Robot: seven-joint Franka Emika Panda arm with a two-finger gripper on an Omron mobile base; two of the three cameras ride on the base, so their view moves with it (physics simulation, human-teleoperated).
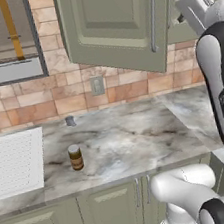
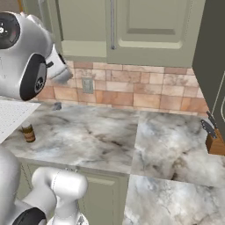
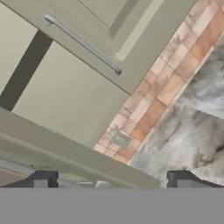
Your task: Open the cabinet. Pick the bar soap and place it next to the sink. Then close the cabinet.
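Observation:
The sage-green cabinet point(image 1: 117, 27) hangs over the counter, and its left door is swung out toward me, long silver handle point(image 1: 153, 15) on its right side. In the hand view my gripper point(image 3: 113, 181) is open with nothing between its fingertips point(image 3: 41, 180). It sits just below a green door edge point(image 3: 65, 153) and looks up at another cabinet door and handle point(image 3: 83, 43). The white gridded sink point(image 1: 15, 163) lies at the counter's left end, also the sink point(image 2: 11, 116). The bar soap is hidden.
A brown jar point(image 1: 76, 157) with a tan lid stands on the marble counter point(image 1: 133, 141) just right of the sink, also the jar point(image 2: 28, 132). A wall outlet point(image 1: 97, 86) sits in the tiled backsplash. A knife block point(image 2: 215, 140) stands far right beside a tall dark panel point(image 2: 211, 57).

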